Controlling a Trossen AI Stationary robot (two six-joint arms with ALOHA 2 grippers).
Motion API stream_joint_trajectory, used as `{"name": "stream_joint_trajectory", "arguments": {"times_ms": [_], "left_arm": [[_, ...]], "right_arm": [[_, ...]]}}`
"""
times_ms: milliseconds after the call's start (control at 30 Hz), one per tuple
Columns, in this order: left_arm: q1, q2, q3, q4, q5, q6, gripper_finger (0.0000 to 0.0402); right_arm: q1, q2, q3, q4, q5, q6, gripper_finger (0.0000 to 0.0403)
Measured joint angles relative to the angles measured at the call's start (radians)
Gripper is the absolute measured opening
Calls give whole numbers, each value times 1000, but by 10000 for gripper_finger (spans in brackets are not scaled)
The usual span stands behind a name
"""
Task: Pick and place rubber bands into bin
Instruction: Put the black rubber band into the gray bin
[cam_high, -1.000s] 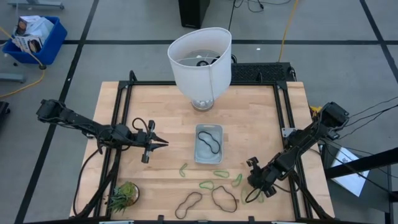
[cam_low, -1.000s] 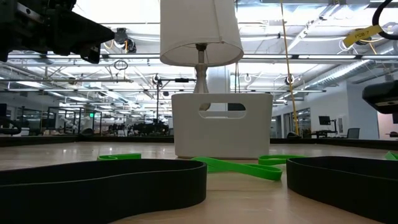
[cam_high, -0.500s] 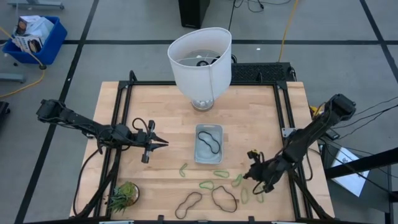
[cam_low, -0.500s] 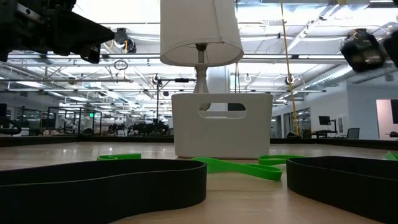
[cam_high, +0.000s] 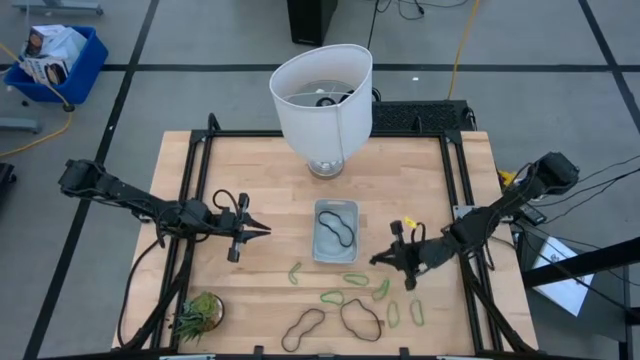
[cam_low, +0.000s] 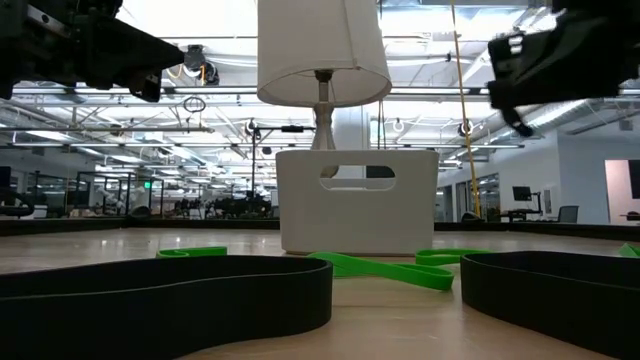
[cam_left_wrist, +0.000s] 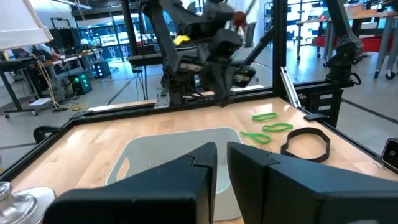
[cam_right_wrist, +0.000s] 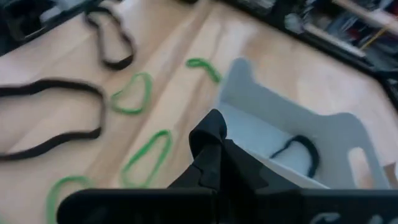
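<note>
Since the earlier frames the right gripper (cam_high: 378, 260) has left the table's right front corner and swung toward the bin (cam_high: 335, 232); its fingers, apart then, are now pressed shut. The right wrist view shows those fingers (cam_right_wrist: 214, 144) meeting in a point above the bin's wall, but whether a band is pinched between them cannot be told. The left gripper (cam_high: 262, 231) has not moved: it hangs left of the bin, fingers nearly closed, holding nothing visible.

One dark band (cam_high: 340, 229) already lies inside the bin. The rest are on the wood in front of it: green bands (cam_high: 355, 279) just beyond the bin's near wall and further right (cam_high: 394, 313), and two large dark bands (cam_high: 360, 319) near the front edge. The lamp (cam_high: 322, 96) stands behind the bin, the plant (cam_high: 199, 312) at the left front corner.

Step in hand, as judged: carrying toward the bin. The next move calls for bringing the right gripper squarely over the bin's interior, then parting the fingers so that any held band drops within the walls.
</note>
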Motion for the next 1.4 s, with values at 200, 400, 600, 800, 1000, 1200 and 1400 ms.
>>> {"name": "stream_joint_trajectory", "arguments": {"times_ms": [200, 400, 600, 800, 1000, 1200, 1400], "left_arm": [[0, 0, 0, 0, 0, -1, 47], [0, 0, 0, 0, 0, 0, 47], [0, 0, 0, 1, 0, 19, 47], [0, 0, 0, 1, 0, 22, 47], [0, 0, 0, 0, 0, 22, 47], [0, 0, 0, 0, 0, 22, 47], [0, 0, 0, -1, 0, 22, 47]], "right_arm": [[-119, -33, -170, 336, -99, -2, 1], [-184, -23, -146, 433, -158, -66, 0], [-269, 74, -14, 410, -282, -103, 0], [-339, 234, 115, 335, -359, -109, 0], [-384, 363, 199, 247, -360, -81, 0], [-405, 429, 234, 233, -359, -40, 7], [-411, 435, 235, 224, -358, -26, 66]]}}
